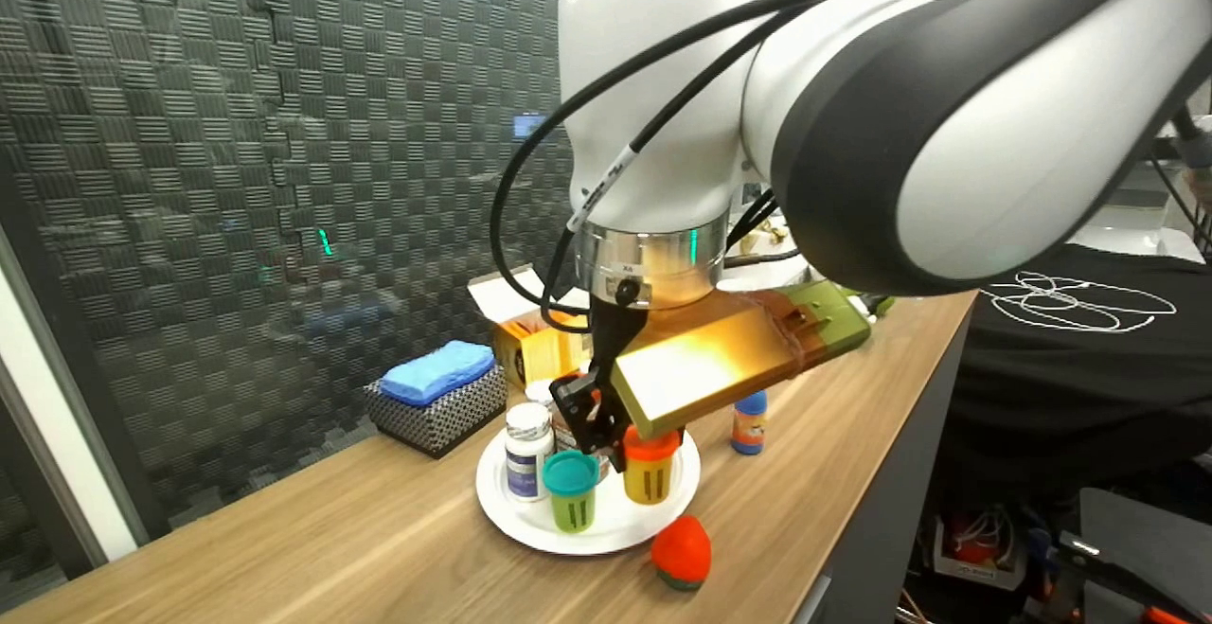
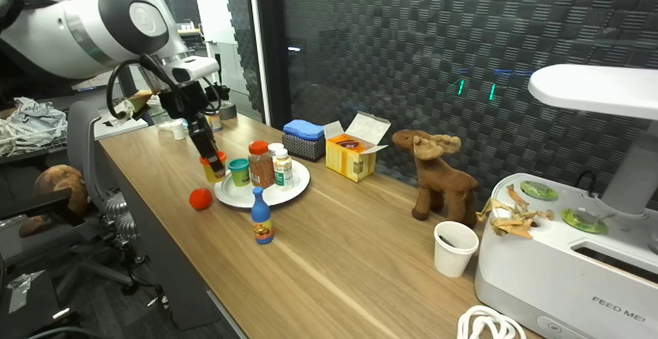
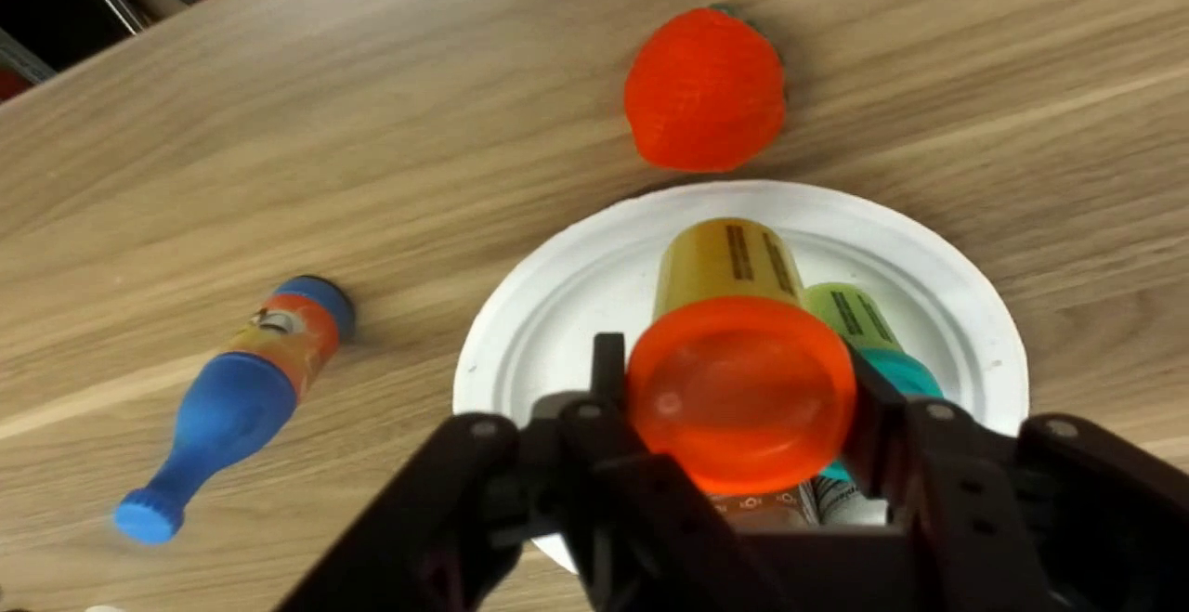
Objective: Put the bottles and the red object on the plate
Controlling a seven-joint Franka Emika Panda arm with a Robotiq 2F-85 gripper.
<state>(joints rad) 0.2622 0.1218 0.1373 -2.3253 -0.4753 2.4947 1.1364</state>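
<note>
A wood-topped counter [image 1: 284,558] runs beside glass backed with dark, checkered foam tiles [image 1: 407,160]. Nearest in an exterior view, the red object [image 1: 682,550], greenish at its lower end, sits on the wood just beside the plate [image 1: 614,522], apart from its rim. Above the plate, the gripper [image 3: 740,389] has its fingers set against either side of the orange lid of a yellow jar [image 1: 648,477], holding it; whether the jar's base touches the plate I cannot tell. On the plate stand a green jar [image 1: 572,506] with a teal lid, a purple-labelled white bottle [image 1: 526,458], a red-capped brown jar [image 2: 262,168] and a green-labelled white bottle [image 2: 283,172]. Past the plate, off it, a blue bottle [image 2: 261,220] stands upright on the wood. Farther along the foam side are a patterned box [image 1: 445,416] bearing a folded blue cloth [image 1: 439,373] and, just beside it, a yellow box [image 2: 349,163] with raised flaps. Beyond these come a brown toy moose [image 2: 444,182], a white cup [image 2: 451,262] and a white planter [image 2: 555,262] marked FEED ME!
</note>
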